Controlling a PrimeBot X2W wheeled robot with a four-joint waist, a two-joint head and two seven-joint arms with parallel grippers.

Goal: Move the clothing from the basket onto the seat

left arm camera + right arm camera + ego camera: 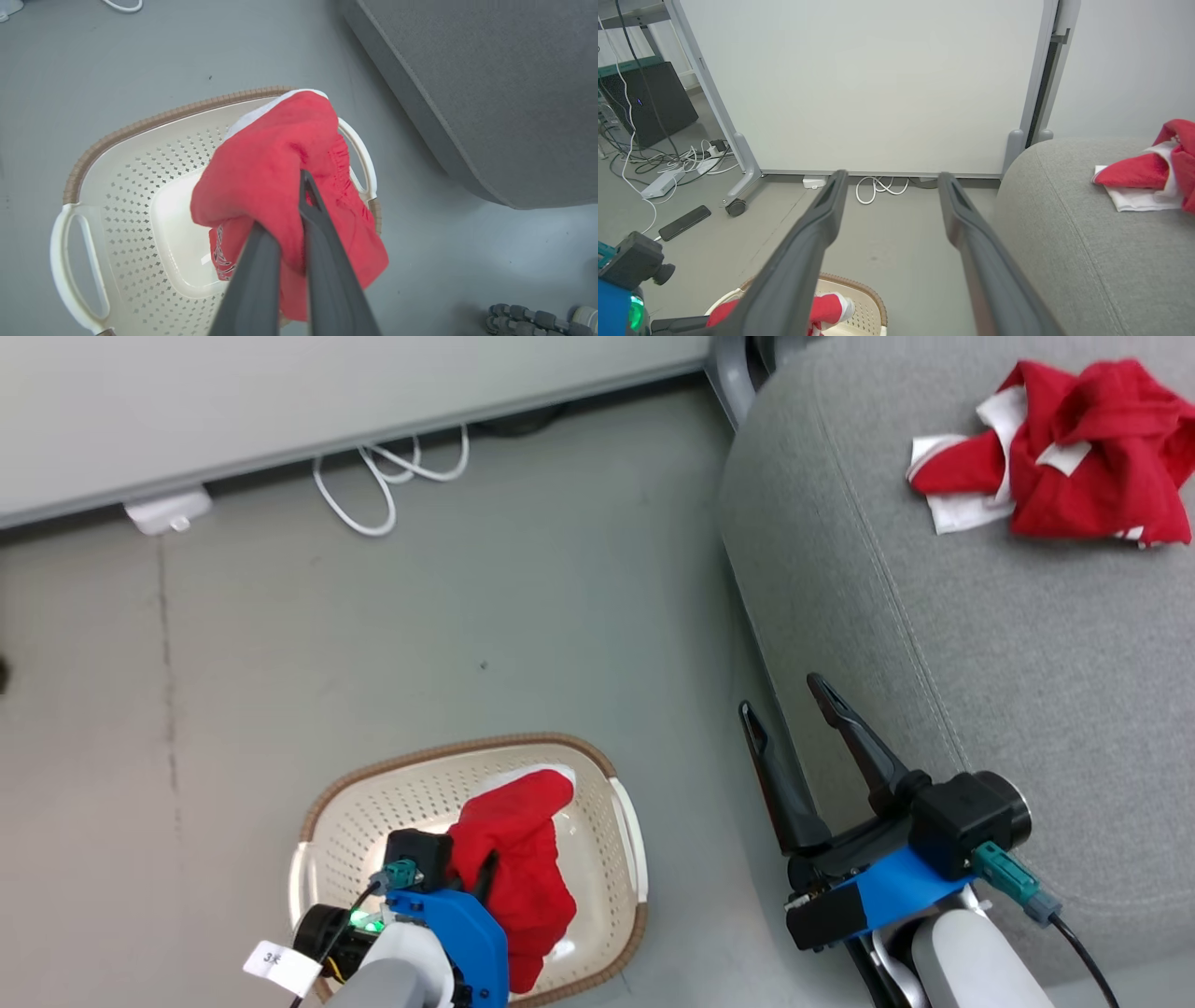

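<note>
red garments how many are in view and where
2. One red garment lies crumpled on the sofa. The second garment hangs from the shut left end effector over the basket. It hides part of the basket floor.

We see a smooth grey floor (pixel 523 616) carrying a cream-white perforated plastic basket with a brown rim (pixel 359 817), a looped white cable (pixel 373 490) and a large light grey fabric sofa (pixel 980 644). A crumpled red-and-white garment (pixel 1092 457) lies on its seat.

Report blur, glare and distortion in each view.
Head view: evenly lit, sharp, soft shadows only. Left wrist view: the left hand blurs near the lens, the red garment is sharp, the basket bottom glares. Right wrist view: the wide-angle lens splays the board's frame.
</note>
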